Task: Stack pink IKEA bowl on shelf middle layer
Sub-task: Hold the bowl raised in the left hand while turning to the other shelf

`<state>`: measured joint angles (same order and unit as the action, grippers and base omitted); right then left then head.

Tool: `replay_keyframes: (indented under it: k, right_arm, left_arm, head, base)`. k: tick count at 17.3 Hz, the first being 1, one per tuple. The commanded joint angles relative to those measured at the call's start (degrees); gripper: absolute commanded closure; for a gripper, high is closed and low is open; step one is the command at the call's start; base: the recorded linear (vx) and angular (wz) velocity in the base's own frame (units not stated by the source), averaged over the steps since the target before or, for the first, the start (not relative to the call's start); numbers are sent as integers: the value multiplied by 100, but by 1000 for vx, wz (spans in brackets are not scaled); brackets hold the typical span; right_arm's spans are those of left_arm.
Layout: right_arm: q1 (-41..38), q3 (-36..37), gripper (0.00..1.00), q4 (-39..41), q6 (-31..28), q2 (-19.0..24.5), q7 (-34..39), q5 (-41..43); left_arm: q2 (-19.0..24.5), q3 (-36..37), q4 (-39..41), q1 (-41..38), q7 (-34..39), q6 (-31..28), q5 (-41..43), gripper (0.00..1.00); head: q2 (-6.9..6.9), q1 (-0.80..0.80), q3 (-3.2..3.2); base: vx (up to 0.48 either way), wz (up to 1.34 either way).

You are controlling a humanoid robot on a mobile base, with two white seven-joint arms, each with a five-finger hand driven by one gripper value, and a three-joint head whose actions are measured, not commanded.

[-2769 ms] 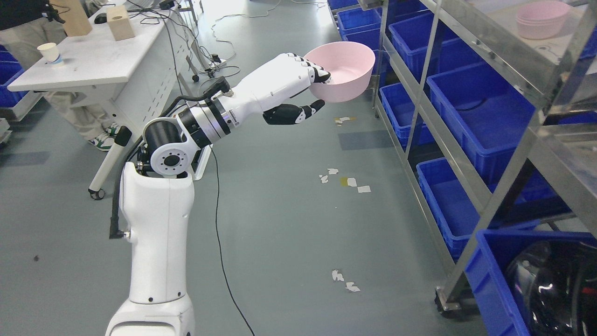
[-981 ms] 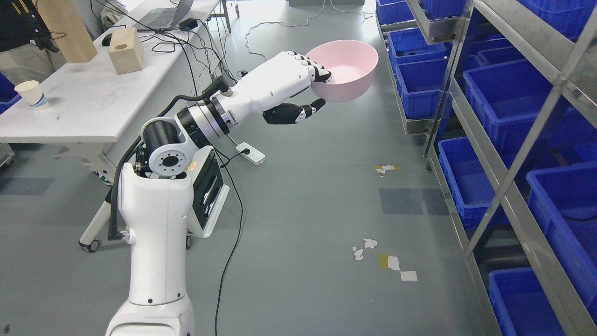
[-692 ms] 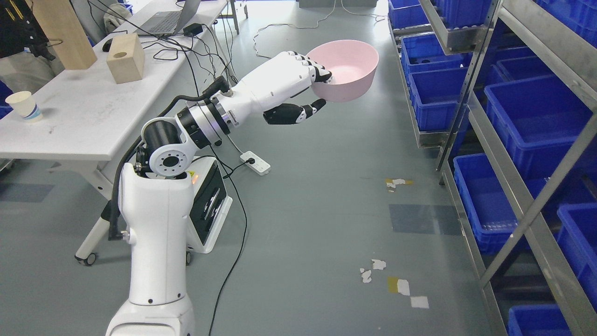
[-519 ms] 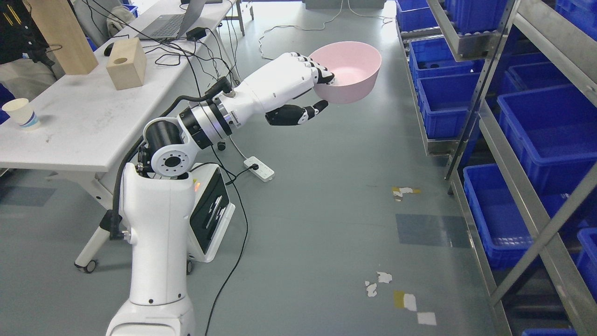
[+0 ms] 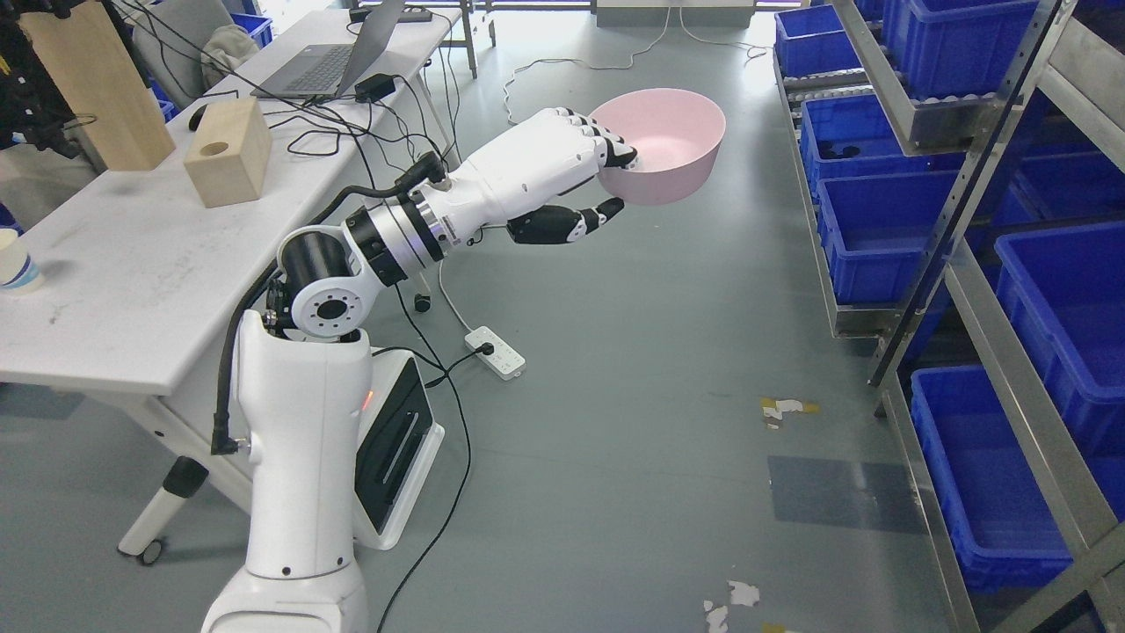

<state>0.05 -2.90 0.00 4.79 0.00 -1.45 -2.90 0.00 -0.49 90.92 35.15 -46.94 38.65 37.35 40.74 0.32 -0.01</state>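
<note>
Grey floor fills the middle of the view, wide open between the furniture. On the right runs the metal shelf, its slanted uprights and rails framing rows of blue bins on several levels. On the left stands the white table, its near edge cutting across the lower left.

Up from the bottom edge left of the middle comes the left arm, a tall white column bending at a black-and-white joint and reaching up and to the right over the floor. Beside its base sits a white box with a dark panel, cables trailing from it to a white power strip on the floor.

At the end of the arm, the left hand has the pink bowl: fingers hooked over the near rim and into the bowl, thumb jutting out under it, whether it touches the bowl I cannot tell. The bowl is upright, held in the air above the floor, well apart from the shelf and its bins.

Back on the table: an open laptop toward the far end, a tall wooden board near the far left edge, a wooden block with a round hole just beside it, and a paper cup at the left edge of the picture.

Small scraps of tape dot the floor near the shelf's foot.
</note>
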Motion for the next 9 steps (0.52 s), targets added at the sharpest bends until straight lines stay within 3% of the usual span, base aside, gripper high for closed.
replay_keyframes:
  k: [1,4,9]
  right_arm:
    - [-128,0,0,100,-4,-100,-5,0]
    - [-128,0,0,100,-4,-100,-5,0]
    - [-128,0,0,100,-4,-100,-5,0]
  left_arm:
    - [100,23,4,-26,1,3,0,97]
    - [100,23,-4,-26,1,20,0,97]
    - [100,93,-5,-26,-8,38,0,96]
  head:
    - [0,0,0]
    - [0,0,0]
    - [0,0,0]
  base:
    - [206,-194]
    - [180,-384]
    - [128,-1029]
